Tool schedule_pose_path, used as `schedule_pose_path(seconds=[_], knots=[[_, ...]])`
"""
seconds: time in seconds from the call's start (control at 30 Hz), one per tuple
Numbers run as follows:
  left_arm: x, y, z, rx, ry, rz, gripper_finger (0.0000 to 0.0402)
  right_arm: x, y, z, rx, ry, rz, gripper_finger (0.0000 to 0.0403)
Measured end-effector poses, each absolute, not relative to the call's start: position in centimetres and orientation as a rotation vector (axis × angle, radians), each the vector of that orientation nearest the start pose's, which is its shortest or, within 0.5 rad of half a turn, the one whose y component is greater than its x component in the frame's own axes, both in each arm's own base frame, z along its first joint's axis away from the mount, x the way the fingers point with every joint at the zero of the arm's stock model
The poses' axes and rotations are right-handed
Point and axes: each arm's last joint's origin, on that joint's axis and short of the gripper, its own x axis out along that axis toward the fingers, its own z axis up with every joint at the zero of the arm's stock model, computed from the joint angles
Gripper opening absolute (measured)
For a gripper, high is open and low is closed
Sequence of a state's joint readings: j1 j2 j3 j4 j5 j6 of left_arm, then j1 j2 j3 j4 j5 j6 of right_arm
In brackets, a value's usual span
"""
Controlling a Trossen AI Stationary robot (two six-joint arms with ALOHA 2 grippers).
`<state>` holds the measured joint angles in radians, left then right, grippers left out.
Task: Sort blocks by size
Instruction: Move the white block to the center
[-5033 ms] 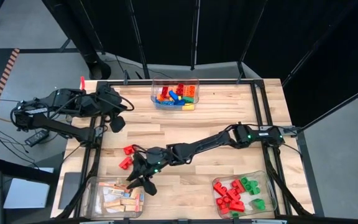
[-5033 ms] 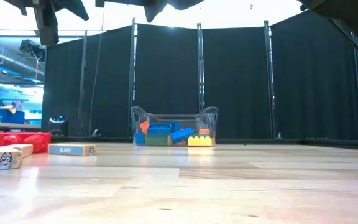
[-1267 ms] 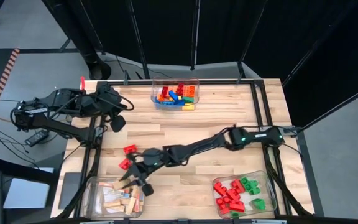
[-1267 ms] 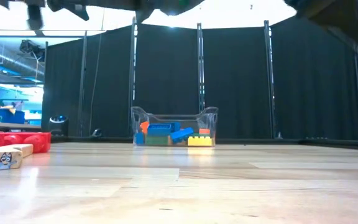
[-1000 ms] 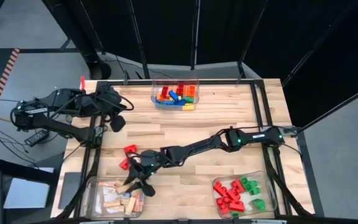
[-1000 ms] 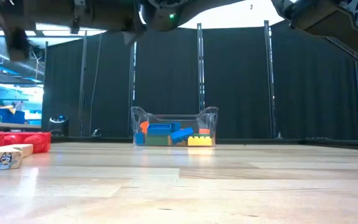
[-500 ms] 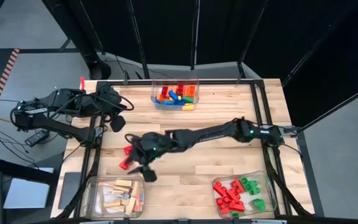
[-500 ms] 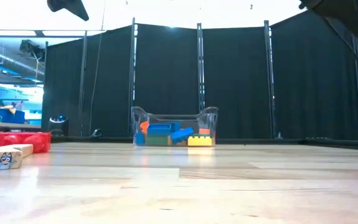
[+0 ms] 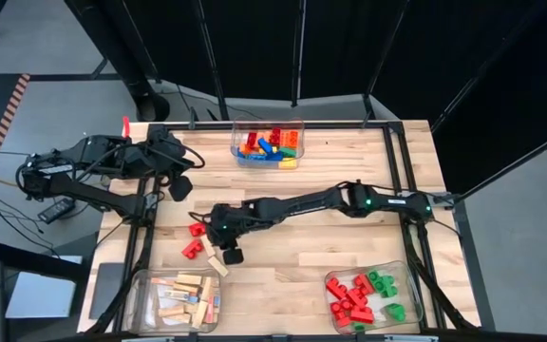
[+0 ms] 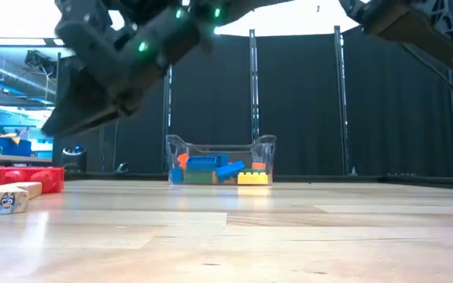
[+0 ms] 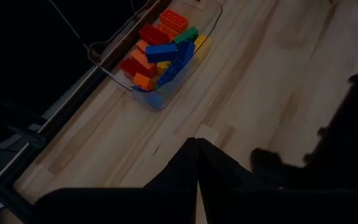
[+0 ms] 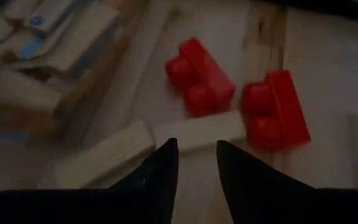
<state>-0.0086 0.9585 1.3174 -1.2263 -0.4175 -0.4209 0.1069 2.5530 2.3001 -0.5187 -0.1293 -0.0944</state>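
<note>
Two red studded bricks [image 9: 198,229] [image 9: 193,249] and two pale wooden bars [image 9: 218,264] lie flat on the table near its left front. My right gripper [image 9: 227,252] hangs over the bars, fingers a little open and empty. In the right wrist view [image 12: 194,155] the fingers point down at one bar [image 12: 197,134], with the second bar [image 12: 104,162] and the red bricks [image 12: 201,78] [image 12: 275,115] beside it. My left gripper [image 9: 180,185] waits shut at the table's left edge, its closed fingers showing in the left wrist view [image 11: 196,168].
A clear bin of wooden bars [image 9: 183,299] stands at the front left. A bin of red and green bricks [image 9: 364,296] stands at the front right. A bin of mixed coloured bricks [image 9: 269,142] stands at the far middle. Bare tabletop lies between them.
My right gripper has drawn back from the wooden-bar bin's far rim toward the table's far edge, rising first. It has then come down over the loose wooden bars beside the red bricks. One wooden bar is gone from the table; the red bricks and the other two bars have stayed where they were.
</note>
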Motion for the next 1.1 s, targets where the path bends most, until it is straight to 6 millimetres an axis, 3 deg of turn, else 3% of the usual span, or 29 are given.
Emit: schedule_pose_path(seconds=[0.13, 0.37, 1.1], knots=[[13.8, 1.1, 39.0, -0.209, 0.754, 0.554, 0.0013, 56.8, 6.6, 16.6, -0.046, 0.672, 0.340, 0.0086], [13.8, 1.1, 39.0, -0.209, 0.754, 0.555, 0.0013, 56.8, 8.6, 16.0, -0.096, 0.605, 0.437, 0.0011], [13.7, 1.2, 39.0, -0.188, 0.741, 0.595, 0.0013, 56.3, 8.5, 12.6, -0.099, 0.585, 0.467, 0.0005]])
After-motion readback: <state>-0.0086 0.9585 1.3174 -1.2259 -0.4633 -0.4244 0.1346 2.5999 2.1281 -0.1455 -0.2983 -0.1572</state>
